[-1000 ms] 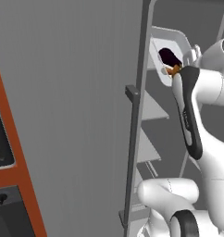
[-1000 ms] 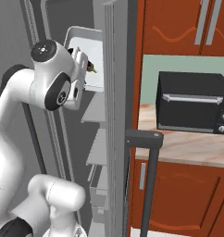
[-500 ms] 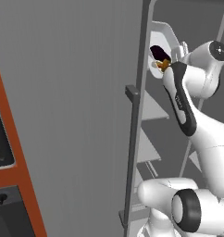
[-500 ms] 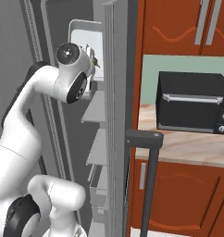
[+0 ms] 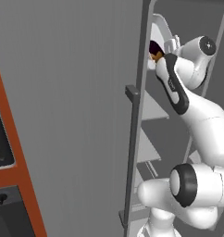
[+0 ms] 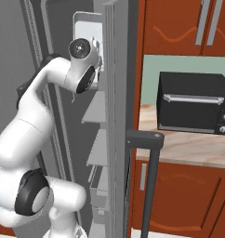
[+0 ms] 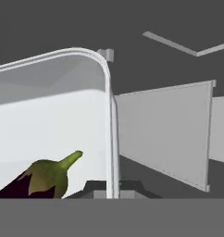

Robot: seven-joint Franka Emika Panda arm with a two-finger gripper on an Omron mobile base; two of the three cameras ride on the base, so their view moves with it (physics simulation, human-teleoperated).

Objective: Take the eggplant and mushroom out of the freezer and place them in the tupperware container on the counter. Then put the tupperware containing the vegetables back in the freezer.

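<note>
Flat, even rendered light was seen in all three views; no single source could be told. Shadows were soft and faint, darkest inside the freezer (image 5: 197, 28). A mild sheen was noted on the white arm (image 5: 202, 115) and on the toaster oven (image 6: 193, 100). No glare and no motion blur were seen. Edges were softly pixelated, with straight lines kept straight to the borders. In the hand view, the tupperware container (image 7: 49, 106) was rendered bright white against dim grey, and the eggplant (image 7: 37, 183) stayed sharp.
</note>
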